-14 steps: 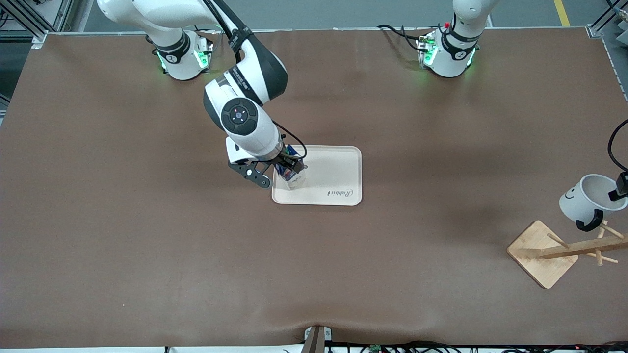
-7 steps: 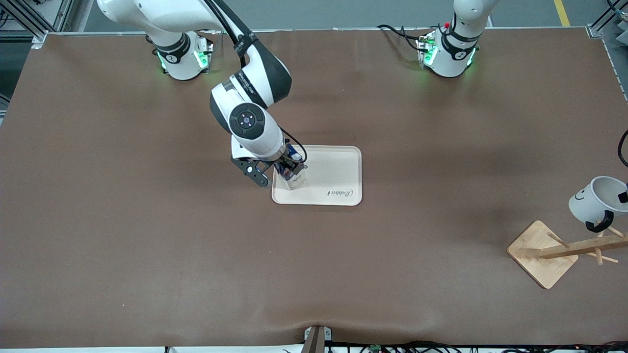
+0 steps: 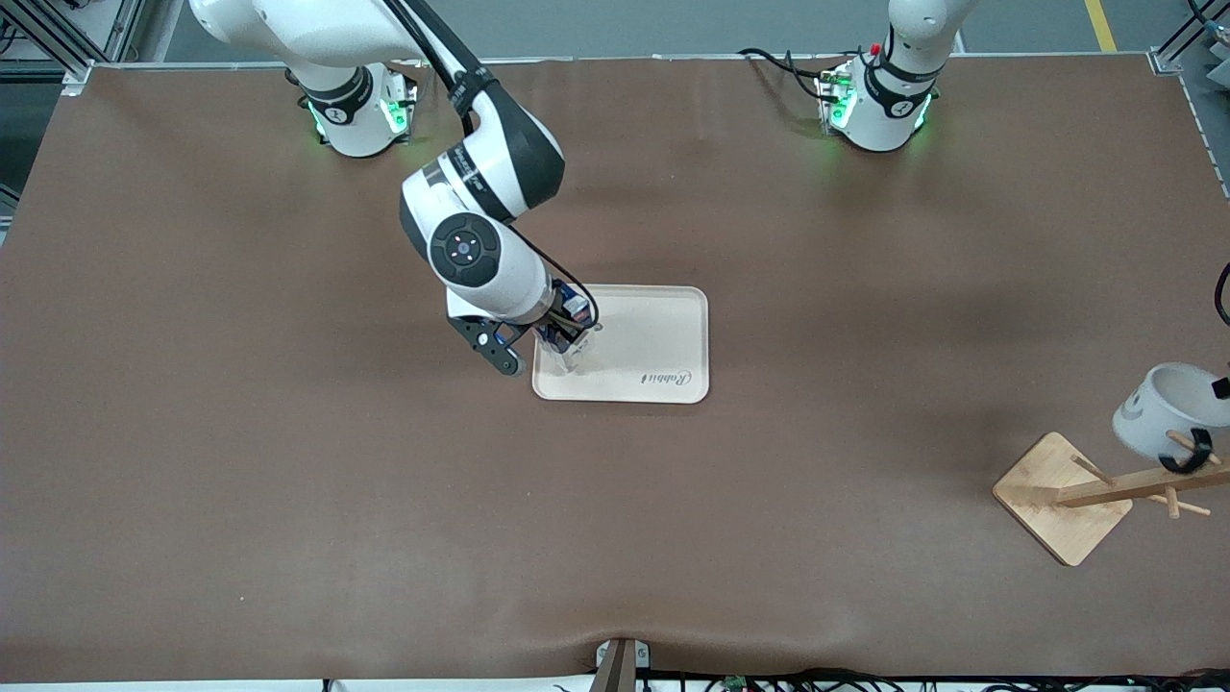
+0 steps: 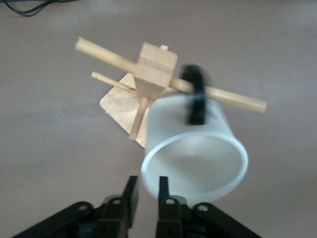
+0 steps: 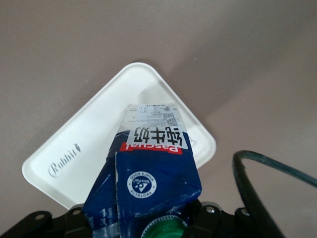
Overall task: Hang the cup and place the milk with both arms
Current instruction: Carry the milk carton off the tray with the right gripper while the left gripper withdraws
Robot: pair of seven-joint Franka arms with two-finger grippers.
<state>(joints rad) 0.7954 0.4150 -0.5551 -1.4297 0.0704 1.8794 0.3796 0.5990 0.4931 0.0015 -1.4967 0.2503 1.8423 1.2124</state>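
The white cup (image 3: pixel 1158 413) hangs at the left arm's end of the table, its black handle (image 3: pixel 1192 461) hooked over a peg of the wooden rack (image 3: pixel 1062 495). In the left wrist view the cup (image 4: pixel 198 153) shows its open mouth, and the handle (image 4: pixel 195 96) is round the peg. My left gripper (image 3: pixel 1221 387) (image 4: pixel 146 191) is at the cup's rim, its fingers a small gap apart. My right gripper (image 3: pixel 567 327) (image 5: pixel 143 225) is closing on the blue milk carton (image 3: pixel 574 354) (image 5: pixel 148 168), upright at the cream tray's (image 3: pixel 653 336) corner nearest the right arm's end.
The tray (image 5: pixel 99 134) is bare apart from the carton and lies mid-table. The rack's square base and slanted post with several pegs stand near the table's edge at the left arm's end. Brown table surface lies all around.
The cup has dropped lower and its handle now sits over the rack's peg, while my left gripper stayed put. My right wrist turned a little; the milk stays at the tray corner.
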